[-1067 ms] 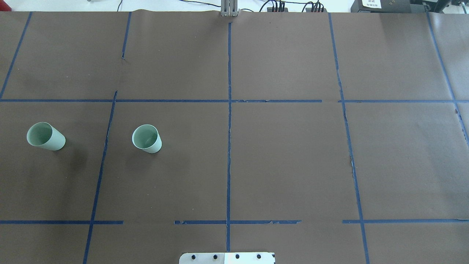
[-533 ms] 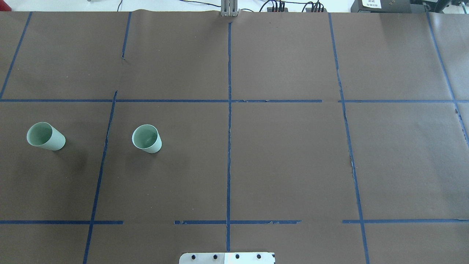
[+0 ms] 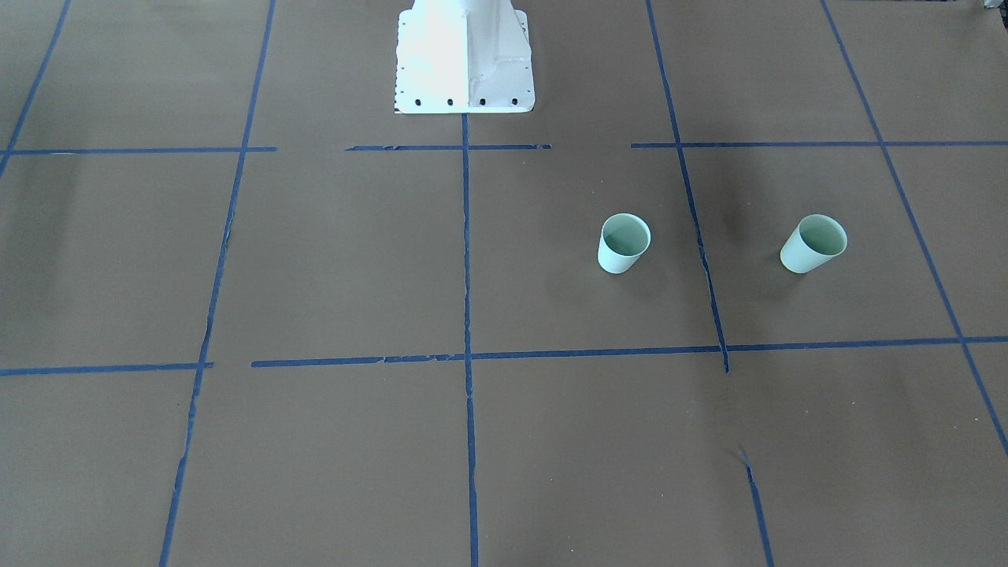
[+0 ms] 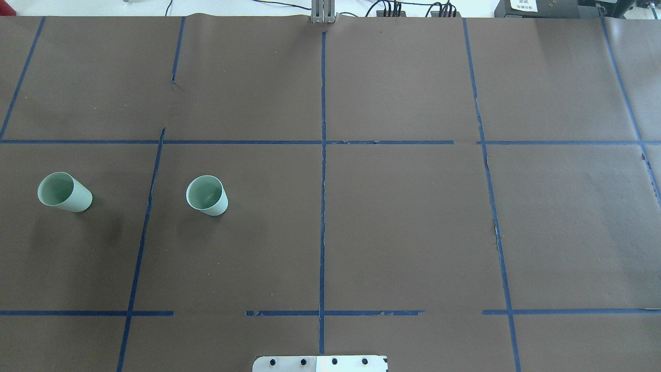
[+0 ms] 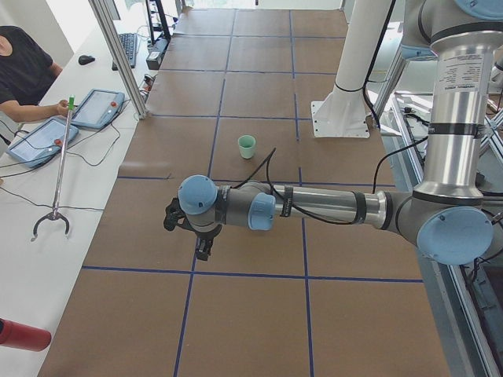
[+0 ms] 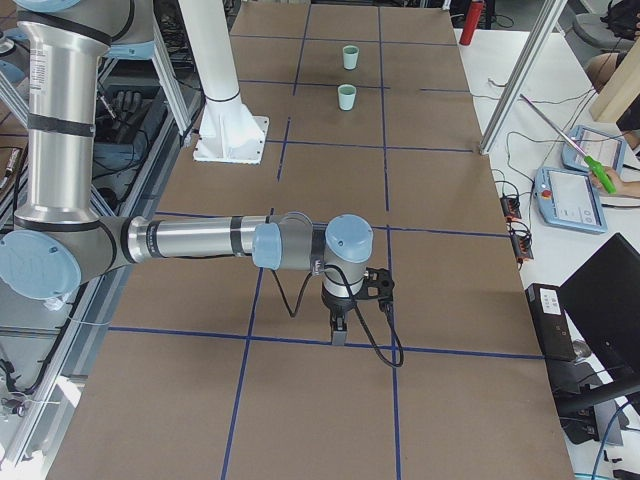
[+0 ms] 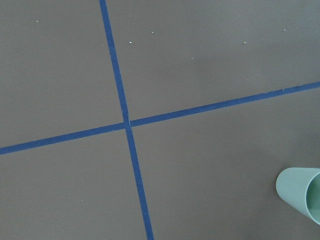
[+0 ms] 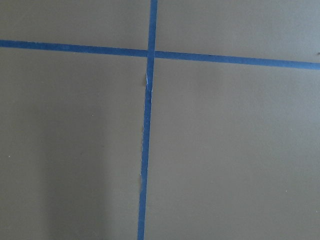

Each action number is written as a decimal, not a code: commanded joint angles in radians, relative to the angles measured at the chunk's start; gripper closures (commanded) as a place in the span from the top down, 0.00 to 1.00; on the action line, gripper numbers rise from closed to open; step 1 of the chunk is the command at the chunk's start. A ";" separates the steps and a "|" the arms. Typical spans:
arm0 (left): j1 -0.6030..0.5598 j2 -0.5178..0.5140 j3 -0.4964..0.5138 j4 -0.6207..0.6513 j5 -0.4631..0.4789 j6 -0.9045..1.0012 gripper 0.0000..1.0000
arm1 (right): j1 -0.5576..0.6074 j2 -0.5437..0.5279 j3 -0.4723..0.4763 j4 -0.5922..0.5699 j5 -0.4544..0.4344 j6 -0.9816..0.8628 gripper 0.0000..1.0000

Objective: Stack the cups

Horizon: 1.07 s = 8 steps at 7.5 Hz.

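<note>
Neither cup has moved since the earlier overhead frames: front-facing and overhead, the outer cup [image 3: 813,244] and inner cup [image 3: 624,244] stand well apart on the bench [image 3: 315,260], mouths up, long axes vertical, no jaws beside them. In the side views the left jaws hang above the bench short of the inner cup, the right jaws far from both, and I cannot tell their spread; the left wrist view catches one cup at its lower right edge. Stacking looks unstarted, so next the left jaws must drop around one cup's wall.
</note>
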 commanded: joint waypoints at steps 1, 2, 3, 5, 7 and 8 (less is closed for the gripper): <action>0.138 -0.001 -0.074 -0.015 0.062 -0.232 1.00 | 0.000 0.000 -0.001 -0.001 0.000 0.000 1.00; 0.191 0.002 -0.081 -0.075 0.098 -0.329 1.00 | 0.000 0.000 -0.001 0.001 0.000 0.001 1.00; 0.250 0.010 -0.081 -0.150 0.163 -0.447 1.00 | 0.000 0.000 -0.001 -0.001 0.000 0.000 1.00; 0.380 0.014 -0.061 -0.261 0.251 -0.650 1.00 | 0.000 0.000 -0.001 0.001 0.000 0.000 1.00; 0.410 0.014 -0.044 -0.270 0.245 -0.656 1.00 | 0.000 0.000 -0.001 -0.001 0.000 0.000 1.00; 0.420 0.014 -0.044 -0.270 0.241 -0.656 1.00 | 0.000 0.000 -0.001 -0.001 0.000 0.000 1.00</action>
